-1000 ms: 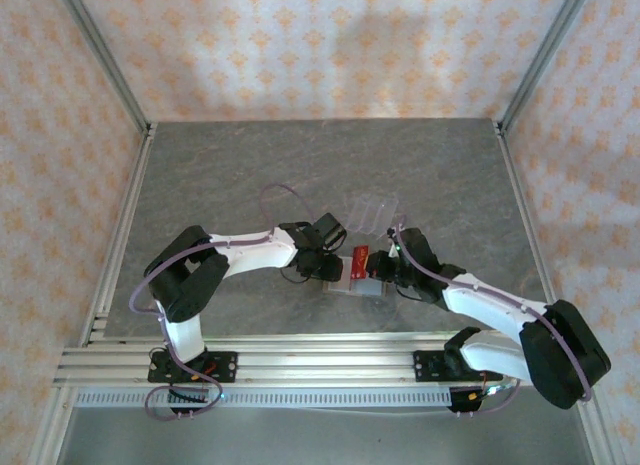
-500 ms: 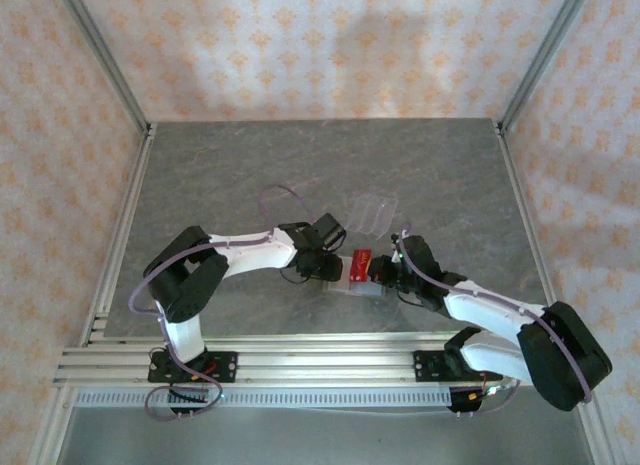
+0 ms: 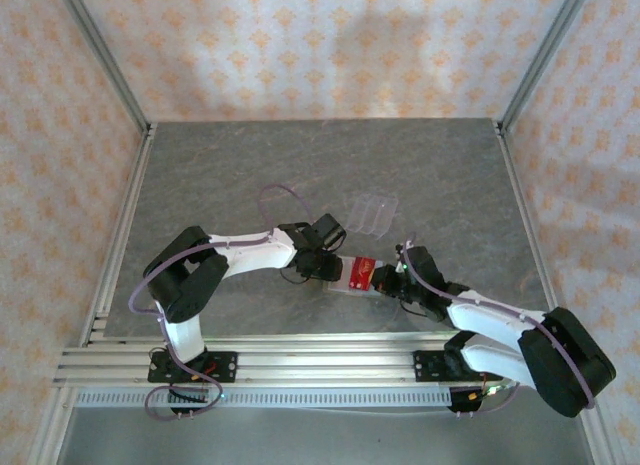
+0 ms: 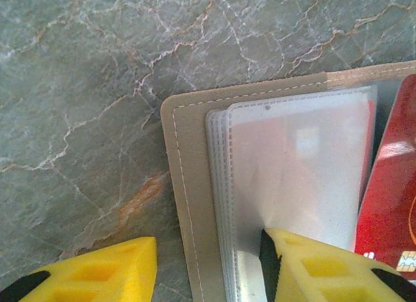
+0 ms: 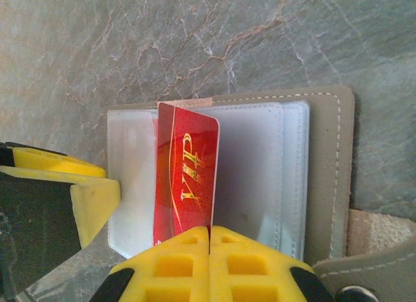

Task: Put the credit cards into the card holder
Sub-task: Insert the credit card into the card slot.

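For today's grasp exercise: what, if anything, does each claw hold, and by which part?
The right claw pinches the red card by its long edge, near a corner; the left claw holds nothing.

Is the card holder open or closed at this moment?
Open. The card holder lies spread flat, its clear sleeves exposed; the right gripper holds the red card over them.

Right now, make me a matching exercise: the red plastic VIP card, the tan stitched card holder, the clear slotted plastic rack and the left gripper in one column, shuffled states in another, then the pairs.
1. red plastic VIP card
2. tan stitched card holder
3. clear slotted plastic rack
4. left gripper

A. open, straddling the holder's edge
B. spread open on the grey table
C. pinched in the right gripper
D. beyond the holder, untouched

Pairs: 1-C, 2-B, 3-D, 4-A
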You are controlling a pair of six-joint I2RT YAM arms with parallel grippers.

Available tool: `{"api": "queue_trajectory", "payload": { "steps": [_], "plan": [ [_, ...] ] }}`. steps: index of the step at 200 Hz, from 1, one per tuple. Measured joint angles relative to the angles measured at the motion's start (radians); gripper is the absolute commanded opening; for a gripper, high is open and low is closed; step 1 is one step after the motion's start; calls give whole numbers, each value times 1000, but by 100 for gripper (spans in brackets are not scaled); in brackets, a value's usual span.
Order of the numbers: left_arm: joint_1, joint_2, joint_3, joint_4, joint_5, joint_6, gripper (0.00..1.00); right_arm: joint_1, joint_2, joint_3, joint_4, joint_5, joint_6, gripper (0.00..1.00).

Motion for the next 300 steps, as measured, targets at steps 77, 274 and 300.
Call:
{"api": "queue_trajectory", "payload": {
  "steps": [77, 274, 300],
  "plan": [
    [0, 0, 0, 0, 0, 0, 46, 12, 1, -16, 0, -15, -1, 0],
    [0, 0, -2, 4, 0, 0, 46, 26, 109, 62, -23, -23, -27, 0],
    [0, 0, -6, 10, 0, 0, 46, 26, 129, 76, -35, -14, -27, 0]
  ]
}}
